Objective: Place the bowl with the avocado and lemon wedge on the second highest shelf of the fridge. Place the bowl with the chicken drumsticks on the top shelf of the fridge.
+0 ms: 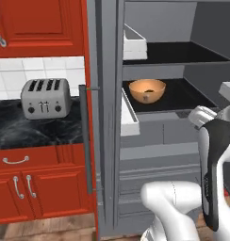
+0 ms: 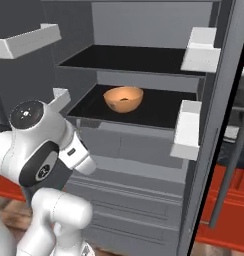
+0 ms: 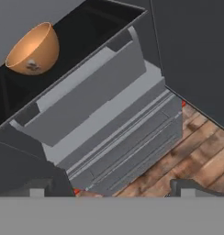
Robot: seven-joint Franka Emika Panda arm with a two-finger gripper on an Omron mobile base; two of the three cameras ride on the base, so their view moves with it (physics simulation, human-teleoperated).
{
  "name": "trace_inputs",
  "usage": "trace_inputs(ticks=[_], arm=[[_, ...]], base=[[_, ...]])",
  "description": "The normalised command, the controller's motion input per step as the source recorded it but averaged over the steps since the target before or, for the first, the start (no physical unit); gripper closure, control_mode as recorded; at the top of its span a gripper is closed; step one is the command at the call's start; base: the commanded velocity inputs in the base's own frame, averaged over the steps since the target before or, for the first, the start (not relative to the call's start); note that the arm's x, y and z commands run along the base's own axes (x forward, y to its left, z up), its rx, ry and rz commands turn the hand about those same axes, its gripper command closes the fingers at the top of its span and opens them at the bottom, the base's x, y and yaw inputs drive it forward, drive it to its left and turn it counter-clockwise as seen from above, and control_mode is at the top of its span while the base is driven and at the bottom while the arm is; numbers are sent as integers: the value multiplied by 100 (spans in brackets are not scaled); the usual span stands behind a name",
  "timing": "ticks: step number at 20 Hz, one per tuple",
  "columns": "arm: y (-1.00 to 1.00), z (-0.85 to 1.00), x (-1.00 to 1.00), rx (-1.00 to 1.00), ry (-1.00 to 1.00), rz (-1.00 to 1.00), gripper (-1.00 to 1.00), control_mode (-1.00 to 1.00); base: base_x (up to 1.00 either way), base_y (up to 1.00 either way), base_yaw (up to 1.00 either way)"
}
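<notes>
While the hand (image 3: 109,189) shows at the lower edge of the hand view with its fingertips spread wide and nothing between them, the grey drawers (image 3: 118,137) fill the middle of the frame. Beyond, at upper left, the bowl with the avocado and lemon (image 3: 33,49) sits on the lower of two black shelves of the fridge (image 1: 107,117), centre frame in both base views. Rigid, glossy and probably slippery, it seems best pinched across its thin rim.

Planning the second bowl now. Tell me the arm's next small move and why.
Probably draw the open, empty gripper back out of the fridge: the orange bowl already sits on the lower of the two black shelves, and the top shelf awaits the chicken bowl.
</notes>
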Motion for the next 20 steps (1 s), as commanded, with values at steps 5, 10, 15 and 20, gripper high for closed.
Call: trace_inputs(ticks=[5, 10, 15, 20], arm=[[0, 0, 0, 0, 0, 0, -100, 100], [0, 0, 0, 0, 0, 0, -100, 100], [0, 0, 0, 0, 0, 0, -100, 100], [0, 0, 0, 0, 0, 0, -100, 100]], base=[[-100, -1, -3], [-100, -38, -28], [-85, -65, -45], [28, -100, -37]])
